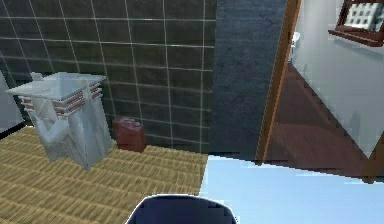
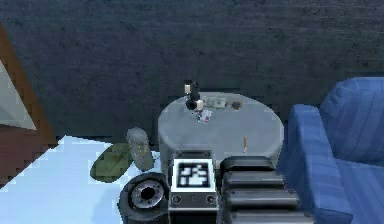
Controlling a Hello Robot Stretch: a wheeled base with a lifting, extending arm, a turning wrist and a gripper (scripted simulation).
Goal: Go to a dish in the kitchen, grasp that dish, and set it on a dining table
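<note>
Arm side view: my gripper [image 2: 143, 198], a dark round body, sits at the bottom edge, left of 1 white black-marked square [image 2: 192, 175]. Its far end I cannot make out, so I cannot tell how my fingers stand or whether they hold anything. Beyond it, a round grey table [image 2: 262, 125] carries 2 small dark-and-white things [image 2: 194, 97] near its far edge; whether either is a dish I cannot tell. Blue armchair [image 2: 340, 150] just beside the table's right edge.

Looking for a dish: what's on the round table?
Small blobs near the table's far edge, one dark; none clearly a dish. Robot parts cover its near edge.
</note>
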